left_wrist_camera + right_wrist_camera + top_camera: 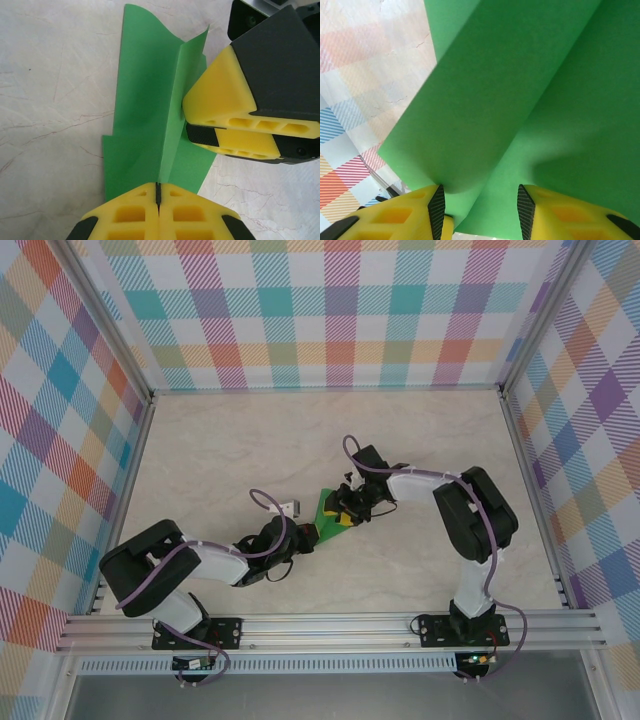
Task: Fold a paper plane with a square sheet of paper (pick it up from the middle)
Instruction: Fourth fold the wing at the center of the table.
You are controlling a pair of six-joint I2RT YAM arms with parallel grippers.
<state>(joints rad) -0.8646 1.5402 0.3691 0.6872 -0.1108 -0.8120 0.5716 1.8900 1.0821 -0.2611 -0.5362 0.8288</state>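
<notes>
The bright green sheet of paper (328, 521) lies folded on the marble table between the two arms, with flaps spread flat and a centre crease standing up (145, 125). My left gripper (158, 187) is shut on the near end of that upright crease; in the top view it sits at the paper's lower left (305, 535). My right gripper (480, 200) is open and straddles a curved green flap (520, 100), its left pad touching the paper. From the left wrist its yellow fingers (225, 100) press against the side of the crease. It meets the paper from the upper right (350, 510).
Checked walls (330, 310) close off the back and both sides of the marble table (250, 440). An aluminium rail (330, 625) runs along the near edge by the arm bases. Bare tabletop surrounds the paper.
</notes>
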